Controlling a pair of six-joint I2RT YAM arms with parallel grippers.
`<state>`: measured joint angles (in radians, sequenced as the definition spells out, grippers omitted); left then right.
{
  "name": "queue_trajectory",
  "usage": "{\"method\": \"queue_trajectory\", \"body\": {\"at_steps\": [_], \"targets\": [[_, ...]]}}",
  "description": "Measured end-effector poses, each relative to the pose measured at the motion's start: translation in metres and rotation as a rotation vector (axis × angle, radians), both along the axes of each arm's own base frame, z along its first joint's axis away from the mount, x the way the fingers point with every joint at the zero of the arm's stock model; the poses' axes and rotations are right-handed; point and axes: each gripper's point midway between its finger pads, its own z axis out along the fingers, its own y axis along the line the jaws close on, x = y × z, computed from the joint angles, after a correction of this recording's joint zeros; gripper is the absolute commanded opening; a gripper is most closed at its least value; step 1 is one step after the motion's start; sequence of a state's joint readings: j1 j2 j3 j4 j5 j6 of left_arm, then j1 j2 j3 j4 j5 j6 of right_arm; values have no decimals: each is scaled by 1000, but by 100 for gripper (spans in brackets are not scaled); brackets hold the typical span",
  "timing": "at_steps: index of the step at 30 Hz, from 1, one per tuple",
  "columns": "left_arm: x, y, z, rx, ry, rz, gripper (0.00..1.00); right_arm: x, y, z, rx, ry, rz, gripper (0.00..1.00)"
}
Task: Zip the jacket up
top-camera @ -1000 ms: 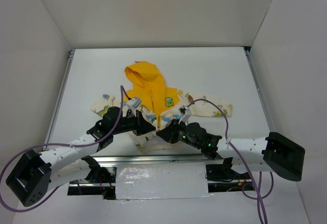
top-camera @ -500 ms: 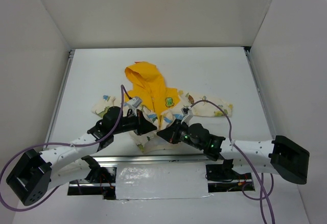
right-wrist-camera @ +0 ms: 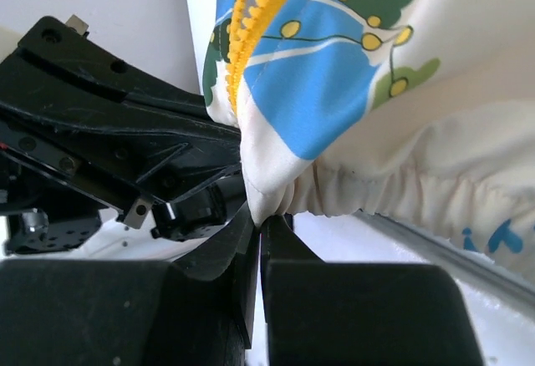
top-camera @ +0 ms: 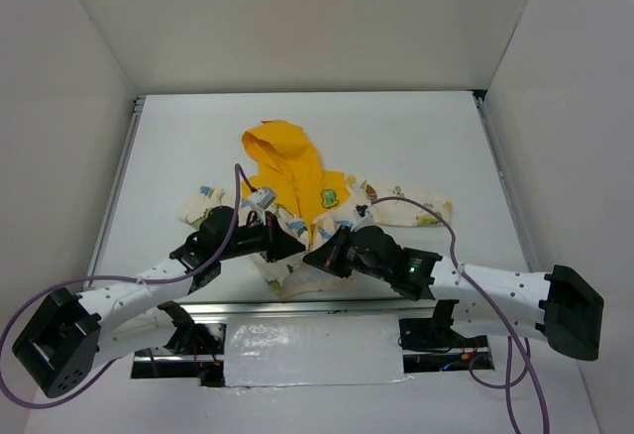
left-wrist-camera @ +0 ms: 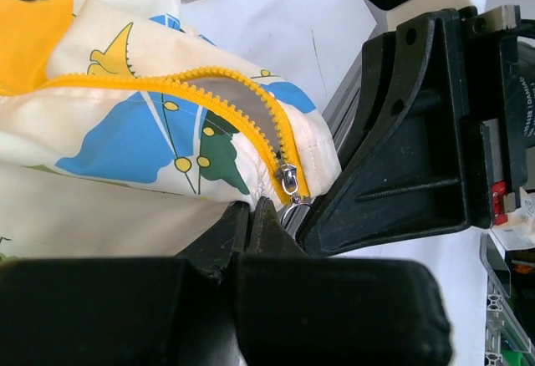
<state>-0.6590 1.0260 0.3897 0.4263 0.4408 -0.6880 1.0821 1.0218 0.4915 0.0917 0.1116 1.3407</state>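
1. The left gripper (left-wrist-camera: 252, 209) is clenched, its tips pressed together at the bottom hem of the jacket (left-wrist-camera: 125, 128), just at 8 o'clock of the slider (left-wrist-camera: 288, 180). It seems to pinch the fabric there, though the tips themselves hide the contact.
2. The right gripper (right-wrist-camera: 259, 226) is also clenched, grasping a corner of the hem (right-wrist-camera: 255, 203), which runs down into its closed tips.
3. In the top view the left gripper (top-camera: 294, 247) reaches the hem from 8 o'clock and the right gripper (top-camera: 314, 256) from 4 o'clock. Their tips sit just beside each other.
4. The jacket (top-camera: 319, 196) lies on the white table (top-camera: 416, 137), toward its near edge. The yellow hood (top-camera: 277, 147) points to 12 o'clock and the hem to 6 o'clock. One sleeve (top-camera: 203, 199) spreads toward 9 o'clock, the other sleeve (top-camera: 411, 206) toward 3 o'clock.
5. The slider sits at the bottom of the yellow zip (left-wrist-camera: 213, 80), close to the hem. Above it the two rows of teeth stand apart, with grey lining showing between them.
6. From the right wrist, the zip (right-wrist-camera: 251, 15) rises toward 12 o'clock over the pinched corner, with the black left gripper (right-wrist-camera: 109, 132) at 9 o'clock.
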Motion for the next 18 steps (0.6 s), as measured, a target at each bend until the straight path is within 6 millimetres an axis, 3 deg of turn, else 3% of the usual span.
{"method": "queue_trajectory", "body": {"at_steps": [7,18], "targets": [[-3,-2,6,-19,-14,-22,0,-4,1,14,-1,156,-29,0],[-4,-2,16,-44,-46,-28,0,0,-4,26,72,265,-55,0]]}}
